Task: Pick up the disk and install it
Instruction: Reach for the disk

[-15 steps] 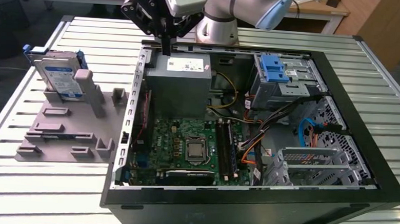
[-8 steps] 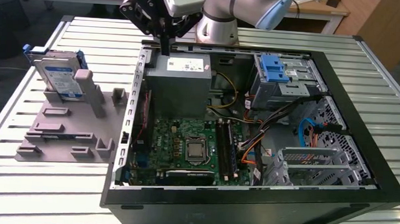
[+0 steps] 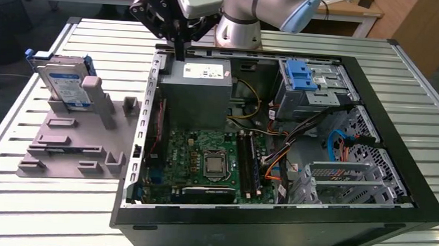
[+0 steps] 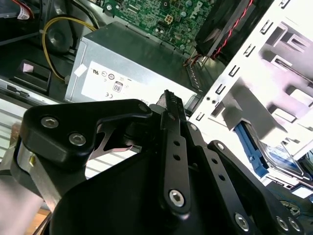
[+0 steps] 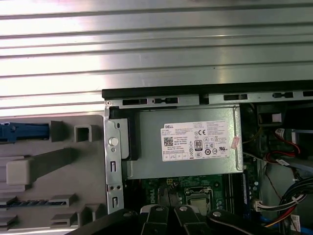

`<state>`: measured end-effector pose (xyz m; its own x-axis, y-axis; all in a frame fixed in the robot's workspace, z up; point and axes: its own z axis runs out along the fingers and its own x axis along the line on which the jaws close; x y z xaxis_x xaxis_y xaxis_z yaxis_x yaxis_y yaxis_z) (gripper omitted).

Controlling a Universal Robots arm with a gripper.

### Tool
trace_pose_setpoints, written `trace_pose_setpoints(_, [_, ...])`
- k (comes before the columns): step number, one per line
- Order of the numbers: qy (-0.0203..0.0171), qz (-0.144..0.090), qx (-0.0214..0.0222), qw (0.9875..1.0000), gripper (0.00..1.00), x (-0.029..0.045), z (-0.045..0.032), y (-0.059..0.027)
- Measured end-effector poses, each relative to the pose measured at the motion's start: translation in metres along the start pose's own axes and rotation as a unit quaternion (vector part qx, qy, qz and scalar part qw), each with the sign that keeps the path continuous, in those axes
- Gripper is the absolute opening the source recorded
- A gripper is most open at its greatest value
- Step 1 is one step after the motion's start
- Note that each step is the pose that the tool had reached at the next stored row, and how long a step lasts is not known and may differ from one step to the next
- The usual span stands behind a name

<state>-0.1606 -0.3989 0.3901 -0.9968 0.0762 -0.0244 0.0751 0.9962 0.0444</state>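
Observation:
The disk (image 3: 65, 85), silver with a white-and-blue label and a blue bracket, stands upright in the grey holder (image 3: 68, 146) on the exterior view's left, outside the computer case. Its blue bracket (image 4: 253, 146) shows in the second wrist view, and the bracket's blue edge (image 5: 24, 132) in the first wrist view. My gripper (image 3: 180, 49) hangs above the back wall of the open case (image 3: 399, 143), just over the grey power supply (image 3: 197, 93), well apart from the disk. The fingers (image 4: 168, 112) are shut and hold nothing.
Inside the case lie a green motherboard (image 3: 206, 159), cables, and a metal drive cage with a blue latch (image 3: 301, 75). The power supply's white sticker (image 5: 195, 141) faces up. Everything rests on a slatted metal table (image 3: 104, 38).

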Motion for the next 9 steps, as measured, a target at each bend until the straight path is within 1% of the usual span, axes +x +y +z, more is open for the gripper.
trace_pose_setpoints(9, [0.0000, 0.000, 0.0000, 1.0000, 0.11, 0.0027, 0.0002, -0.0002])
